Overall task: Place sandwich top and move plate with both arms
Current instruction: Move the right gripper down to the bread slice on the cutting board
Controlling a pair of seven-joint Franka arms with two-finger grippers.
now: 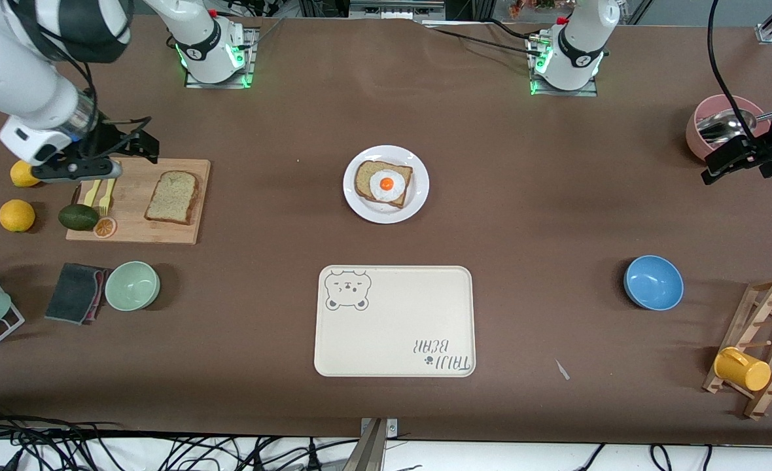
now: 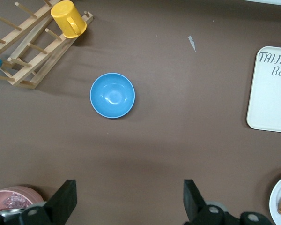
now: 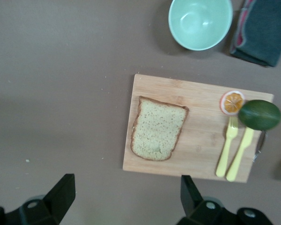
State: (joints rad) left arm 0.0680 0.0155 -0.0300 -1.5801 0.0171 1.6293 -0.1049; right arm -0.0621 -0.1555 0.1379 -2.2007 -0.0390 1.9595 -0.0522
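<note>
My right gripper [image 1: 108, 154] hangs with its fingers spread wide and nothing in them, at the upper left of the front frame, over the edge of the cutting board [image 1: 134, 229] that lies toward the right arm's end of the table. My left gripper [image 1: 729, 160] waits, released too, at the upper right of that frame beside the pink bowl [image 1: 700, 127].

The bread slice [image 1: 173, 197] lies flat on the board, apart from the yellow fork [image 1: 106, 196] and knife [image 1: 91, 193]. The white plate [image 1: 417, 196] sits mid-frame with the egg-topped bread [image 1: 383, 184] on it, and the bear tray [image 1: 396, 320] is nearer the camera.

To do this well, I think I should centre over the slice, straddle two crust edges, close gently so it doesn't fold, then lay it squarely over the egg.
</note>
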